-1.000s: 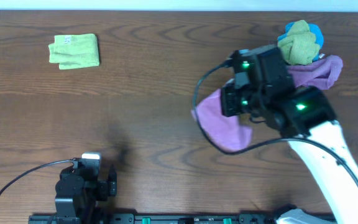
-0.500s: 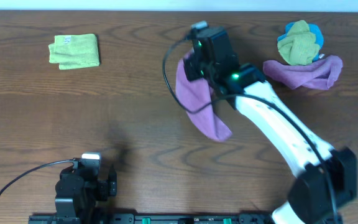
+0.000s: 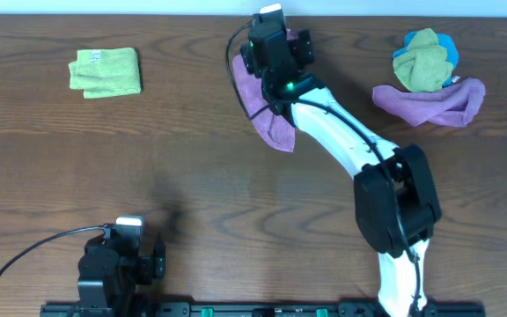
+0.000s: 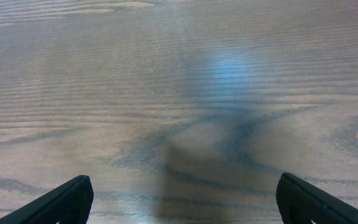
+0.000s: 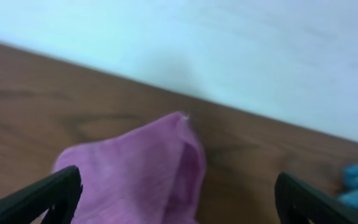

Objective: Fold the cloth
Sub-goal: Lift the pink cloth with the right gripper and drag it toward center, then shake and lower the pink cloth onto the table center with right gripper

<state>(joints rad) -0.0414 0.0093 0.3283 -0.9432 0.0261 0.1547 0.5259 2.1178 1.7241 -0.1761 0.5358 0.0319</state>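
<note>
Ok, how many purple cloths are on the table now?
2. One purple cloth lies mid-table at the far edge; the rumpled purple band lies far right, beside a green-blue bundle. None appears hidden.

Right arm [image 3: 350, 150] stretches far forward and leans to its left, bent sharply at mid-length, with the right gripper [image 5: 178, 180] at full reach and its fingers spread wide. Left arm [image 3: 113, 264] sits folded low at its base, the left gripper [image 4: 184, 182] likewise parted wide.
</note>
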